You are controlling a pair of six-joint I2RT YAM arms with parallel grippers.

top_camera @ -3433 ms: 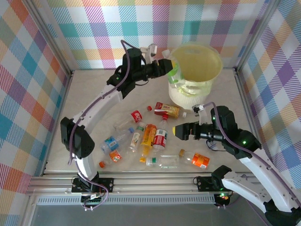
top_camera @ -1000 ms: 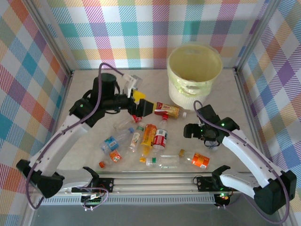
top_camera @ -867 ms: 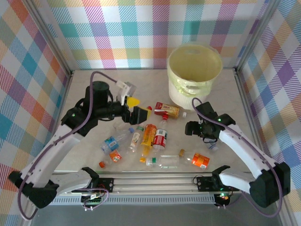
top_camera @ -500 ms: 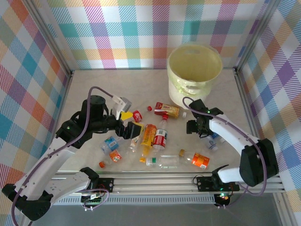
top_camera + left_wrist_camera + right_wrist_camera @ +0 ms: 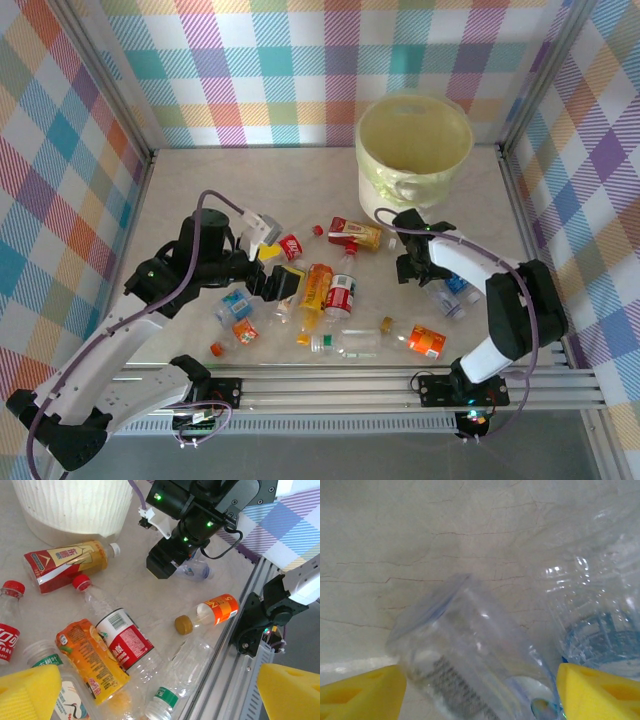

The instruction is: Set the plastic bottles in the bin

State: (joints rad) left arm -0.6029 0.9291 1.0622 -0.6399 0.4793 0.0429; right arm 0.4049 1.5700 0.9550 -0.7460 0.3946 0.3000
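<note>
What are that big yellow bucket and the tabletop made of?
The bin looks like thin, pale-yellow plastic: smooth rim, translucent-looking ribbed wall. The table looks like matte beige marble with fine dark veins, possibly a printed laminate.

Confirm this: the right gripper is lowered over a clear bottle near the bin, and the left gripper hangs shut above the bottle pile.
One thing is wrong: the left gripper is open, not shut. The left wrist view shows its yellow fingers far apart, gripping nothing, above the bottle pile. The rest holds: the right gripper is lowered over a clear bottle near the bin.
</note>
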